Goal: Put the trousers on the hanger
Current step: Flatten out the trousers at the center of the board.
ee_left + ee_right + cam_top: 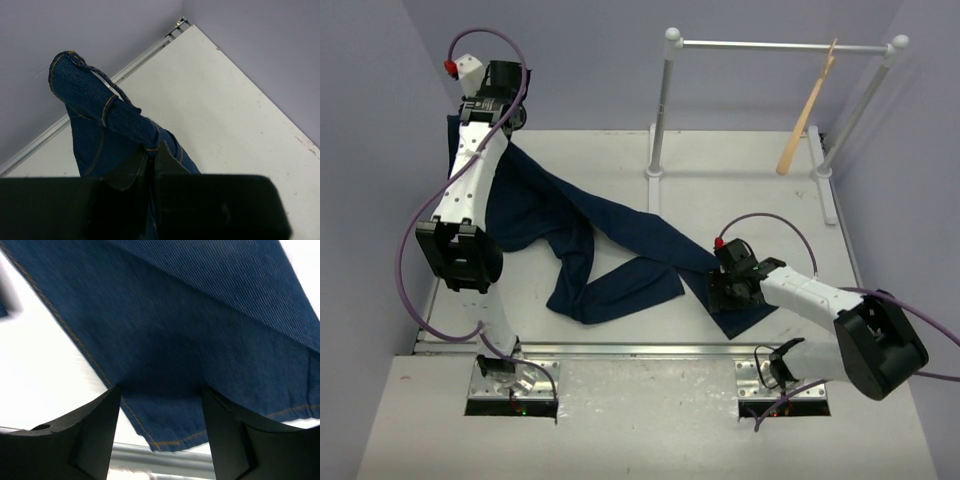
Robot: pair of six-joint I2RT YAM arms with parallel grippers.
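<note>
The dark navy trousers [590,235] lie spread across the table from far left to near right, one leg folded back toward the front. My left gripper [492,112] is at the far left and is shut on the waistband end of the trousers [100,115], lifted off the table. My right gripper [733,290] is open and low over a leg hem [190,390] near the front edge; the hem lies between the fingers [90,435]. The tan wooden hanger [807,115] hangs from the white rail at the far right.
A white rail [780,45] on two ball-topped posts stands at the table's far right. Purple walls close in on the left, back and right. A metal strip [620,350] runs along the table's front edge, near my right gripper.
</note>
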